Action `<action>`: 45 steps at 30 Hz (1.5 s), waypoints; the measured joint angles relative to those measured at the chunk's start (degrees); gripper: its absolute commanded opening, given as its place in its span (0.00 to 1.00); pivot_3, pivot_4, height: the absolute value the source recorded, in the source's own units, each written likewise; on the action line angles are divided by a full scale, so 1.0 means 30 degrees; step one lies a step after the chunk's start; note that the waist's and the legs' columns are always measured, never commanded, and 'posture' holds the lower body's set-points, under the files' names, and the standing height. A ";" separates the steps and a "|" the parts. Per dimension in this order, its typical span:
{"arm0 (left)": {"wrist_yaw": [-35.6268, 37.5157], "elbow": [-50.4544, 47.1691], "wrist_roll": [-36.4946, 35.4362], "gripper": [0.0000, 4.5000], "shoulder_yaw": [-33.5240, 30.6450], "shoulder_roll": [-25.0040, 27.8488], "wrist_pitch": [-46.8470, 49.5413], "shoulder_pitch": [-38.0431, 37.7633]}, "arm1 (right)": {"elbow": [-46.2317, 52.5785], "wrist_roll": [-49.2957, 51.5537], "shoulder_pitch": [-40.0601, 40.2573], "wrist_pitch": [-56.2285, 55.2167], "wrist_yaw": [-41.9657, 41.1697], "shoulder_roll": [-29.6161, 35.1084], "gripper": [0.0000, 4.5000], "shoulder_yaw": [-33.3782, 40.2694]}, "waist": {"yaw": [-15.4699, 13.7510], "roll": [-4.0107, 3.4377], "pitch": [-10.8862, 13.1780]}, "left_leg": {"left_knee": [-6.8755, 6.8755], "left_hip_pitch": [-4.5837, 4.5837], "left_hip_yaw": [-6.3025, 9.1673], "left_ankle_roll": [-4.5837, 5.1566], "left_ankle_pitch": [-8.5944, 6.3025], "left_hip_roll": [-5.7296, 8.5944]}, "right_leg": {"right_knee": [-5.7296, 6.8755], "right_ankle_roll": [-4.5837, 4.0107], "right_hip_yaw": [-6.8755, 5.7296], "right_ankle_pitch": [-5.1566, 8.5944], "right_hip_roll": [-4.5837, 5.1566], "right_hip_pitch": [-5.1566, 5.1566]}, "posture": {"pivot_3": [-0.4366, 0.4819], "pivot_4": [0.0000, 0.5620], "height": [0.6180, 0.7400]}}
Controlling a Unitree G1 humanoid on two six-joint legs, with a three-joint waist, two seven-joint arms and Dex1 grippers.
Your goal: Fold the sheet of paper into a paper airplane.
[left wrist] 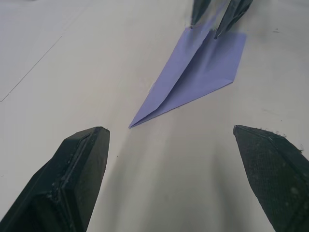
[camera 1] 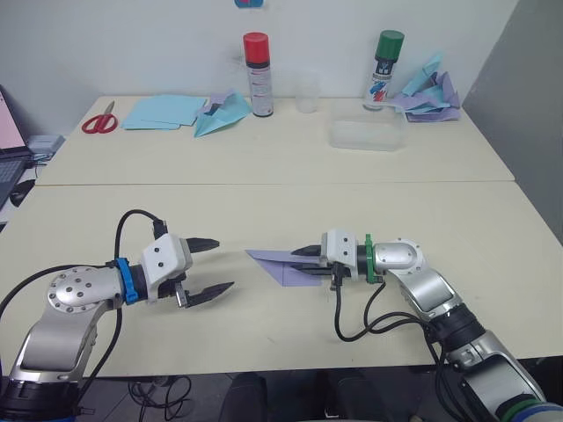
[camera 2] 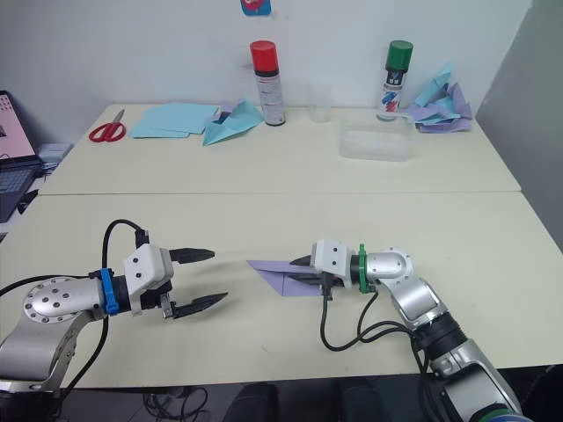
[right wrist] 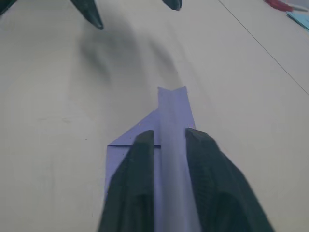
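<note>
The right gripper [camera 1: 303,255] is closing on the lavender paper airplane [camera 1: 277,265] on the near table [camera 1: 264,211], while the left gripper [camera 1: 211,266], to its left, gapes wide and empty.

The paper airplane [camera 1: 283,265] lies on the desk [camera 1: 264,202] near its front edge, about midway between the side edges, nose pointing left. The right tool [camera 1: 310,265] sits at its right end, the left tool [camera 1: 209,266] to its left, apart from it. Along the back edge, from the left corner rightward: scissors [camera 1: 99,120], a stack of sheets [camera 1: 160,111], a folded plane [camera 1: 221,115], a spray can [camera 1: 258,75], a cup [camera 1: 306,93], a second spray can [camera 1: 384,69], and a heap of planes [camera 1: 428,93] at the right corner. A tray [camera 1: 368,135] lies in front of the second can.
</note>
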State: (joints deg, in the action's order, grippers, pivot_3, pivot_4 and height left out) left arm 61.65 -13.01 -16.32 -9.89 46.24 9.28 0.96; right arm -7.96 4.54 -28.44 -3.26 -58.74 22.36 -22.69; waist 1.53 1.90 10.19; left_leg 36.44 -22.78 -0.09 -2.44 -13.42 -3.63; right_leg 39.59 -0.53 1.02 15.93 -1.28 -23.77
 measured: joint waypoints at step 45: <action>-0.0523 0.3995 0.0048 0.01 0.5810 -0.2777 0.2528 0.3693 | 1.1047 0.3729 0.6302 0.6164 -0.1191 0.5550 0.75 0.2763 | 0.0013 0.0001 -0.0006 | 0.0167 0.0054 0.0025 0.0000 -0.0002 0.0025 | 0.0105 -0.0008 -0.0010 -0.0006 -0.0031 0.0088 | 0.48 0.27 1.00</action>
State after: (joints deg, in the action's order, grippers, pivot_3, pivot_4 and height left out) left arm 60.08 -1.02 -16.18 7.55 37.91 16.86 12.04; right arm 25.18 15.73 -9.54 15.23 -62.31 39.01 -14.40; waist 1.57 1.90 10.18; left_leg 36.94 -22.62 -0.01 -2.45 -13.42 -3.56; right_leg 39.90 -0.55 0.99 15.91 -1.37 -23.51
